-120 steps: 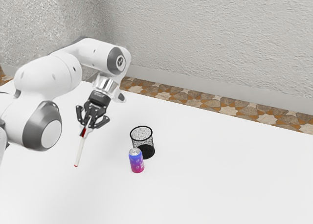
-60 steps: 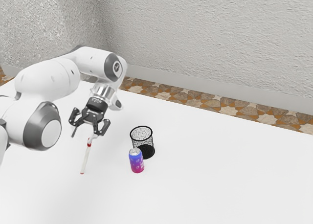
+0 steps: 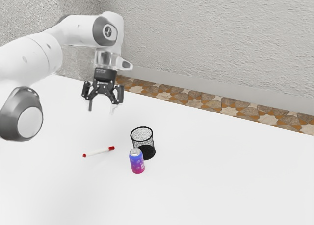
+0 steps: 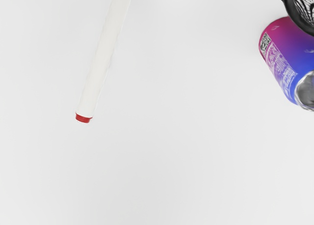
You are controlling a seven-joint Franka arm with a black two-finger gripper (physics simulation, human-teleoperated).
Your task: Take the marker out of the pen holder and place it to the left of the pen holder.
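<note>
Gripper (image 3: 102,106), fingers spread and empty, above the surface (image 3: 206,181). The marker (image 3: 98,152) lies flat below it, well apart, on the exterior view's left of the holder (image 3: 134,142), long axis pointing roughly holderward (the can (image 3: 137,163) stands close by). Placement appears complete; the next move probably needs only clearance upward.

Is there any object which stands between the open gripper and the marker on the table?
Nothing visible stands between the gripper and the marker. The can and the pen holder stand further to the exterior view's right, apart from the marker.
</note>
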